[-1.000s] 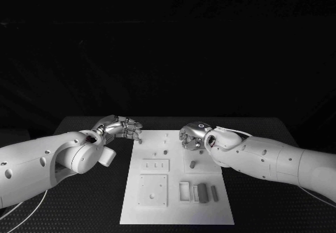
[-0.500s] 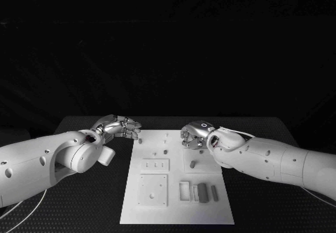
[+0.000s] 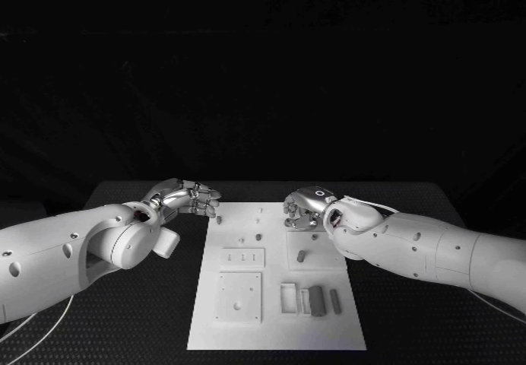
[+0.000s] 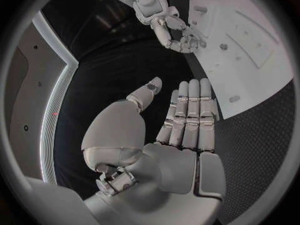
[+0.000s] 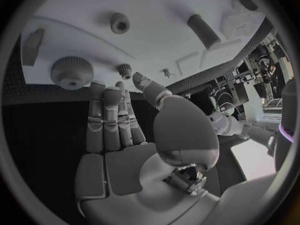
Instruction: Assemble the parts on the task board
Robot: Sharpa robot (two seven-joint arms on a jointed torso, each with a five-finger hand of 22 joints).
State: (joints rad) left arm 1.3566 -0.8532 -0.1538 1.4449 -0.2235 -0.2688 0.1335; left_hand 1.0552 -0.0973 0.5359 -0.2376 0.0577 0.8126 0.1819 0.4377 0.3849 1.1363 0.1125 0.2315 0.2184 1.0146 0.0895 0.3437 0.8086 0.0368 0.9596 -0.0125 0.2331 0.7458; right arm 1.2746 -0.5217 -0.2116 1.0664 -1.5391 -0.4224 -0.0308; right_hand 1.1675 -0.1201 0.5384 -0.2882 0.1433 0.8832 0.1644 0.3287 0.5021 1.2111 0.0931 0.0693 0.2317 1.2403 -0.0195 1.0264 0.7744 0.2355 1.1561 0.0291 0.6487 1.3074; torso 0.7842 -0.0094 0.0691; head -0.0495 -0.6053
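White board (image 3: 280, 334) lay lengthwise mid-table on black table (image 3: 131, 319). Left hand (image 3: 188, 199) hung at the board's far left corner, fingers straight and side by side, thumb apart, holding nothing; seen likewise from its wrist (image 4: 187, 117). Right hand (image 3: 307, 207) sat over the board's far right part, fingers extended, palm bare (image 5: 115, 135). Beyond its fingertips stood a ridged knob (image 5: 72, 72), a small gear (image 5: 125, 71) and a dark peg (image 5: 204, 31). Grey bars (image 3: 318, 301) lay near the board's close edge. Dark room behind.
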